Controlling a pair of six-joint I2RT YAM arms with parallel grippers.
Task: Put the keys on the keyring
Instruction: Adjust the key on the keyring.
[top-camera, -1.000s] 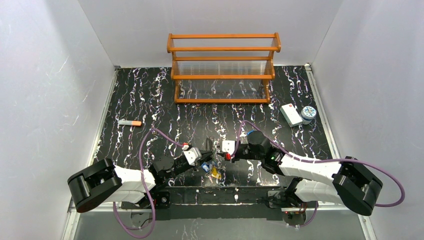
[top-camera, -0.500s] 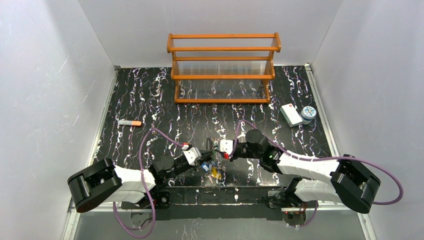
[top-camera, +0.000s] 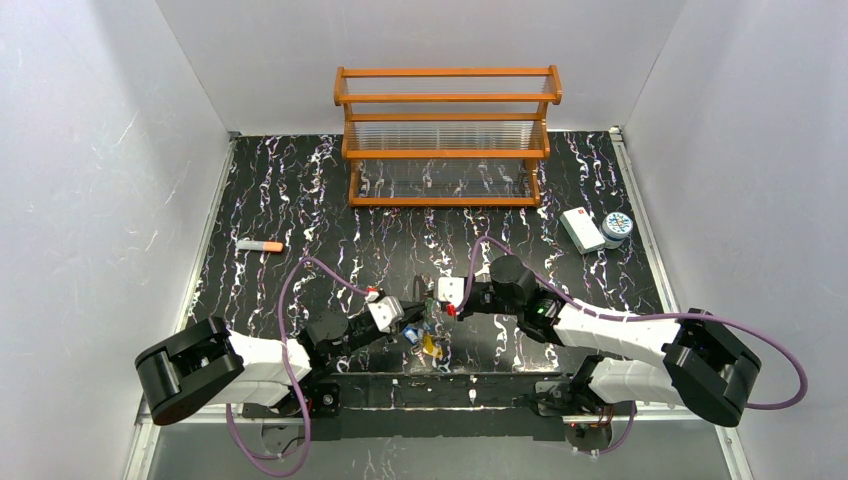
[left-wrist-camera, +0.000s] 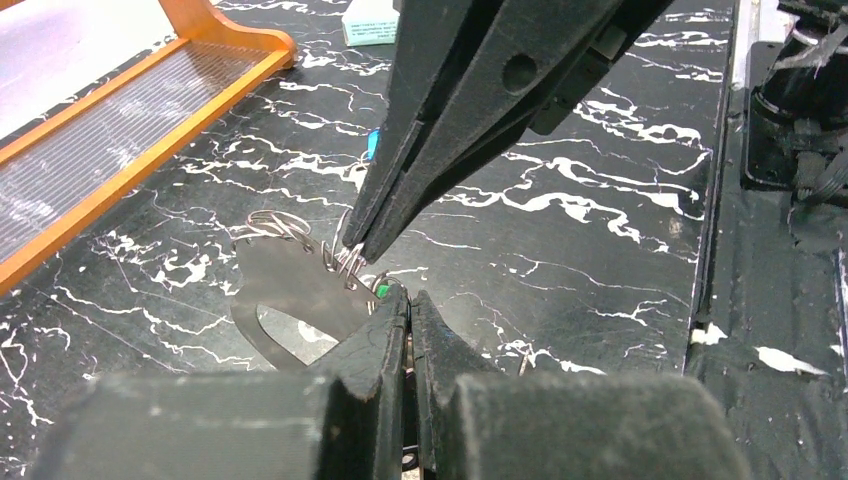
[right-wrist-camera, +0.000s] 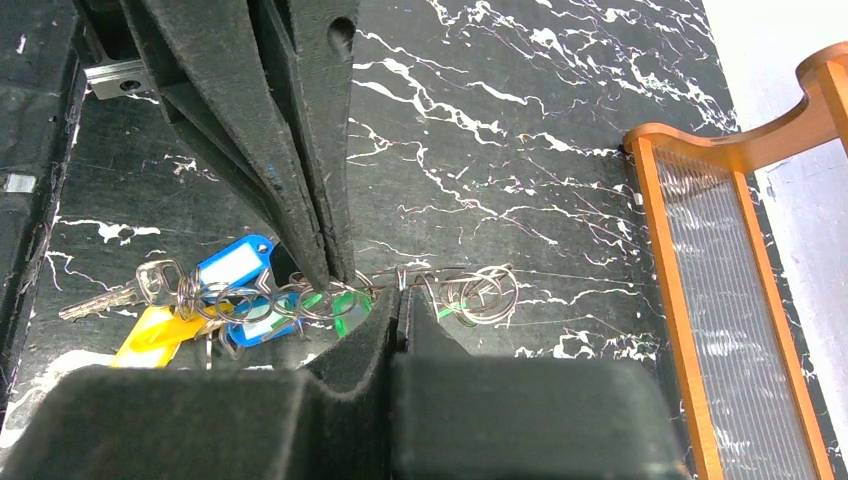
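Observation:
The keys (right-wrist-camera: 235, 268) are a bunch with blue, yellow and green tags on small rings, held up above the black marbled table between the two arms; they also show in the top view (top-camera: 427, 338). My left gripper (left-wrist-camera: 408, 298) is shut, with a green tag (left-wrist-camera: 383, 290) showing at its tip. In the right wrist view it (right-wrist-camera: 332, 275) comes down from above onto the small rings. My right gripper (right-wrist-camera: 400, 297) is shut on the keyring (right-wrist-camera: 470, 270), a thin wire with more rings hanging on it. The two grippers' tips almost touch (top-camera: 432, 308).
A wooden rack (top-camera: 447, 135) stands at the back. A white box (top-camera: 581, 229) and a round tin (top-camera: 617, 226) sit at the right. An orange-tipped grey stick (top-camera: 260, 245) lies at the left. The arm bases are at the near edge.
My right gripper has moved up a little and closed. The left arm and the keys have stayed in place.

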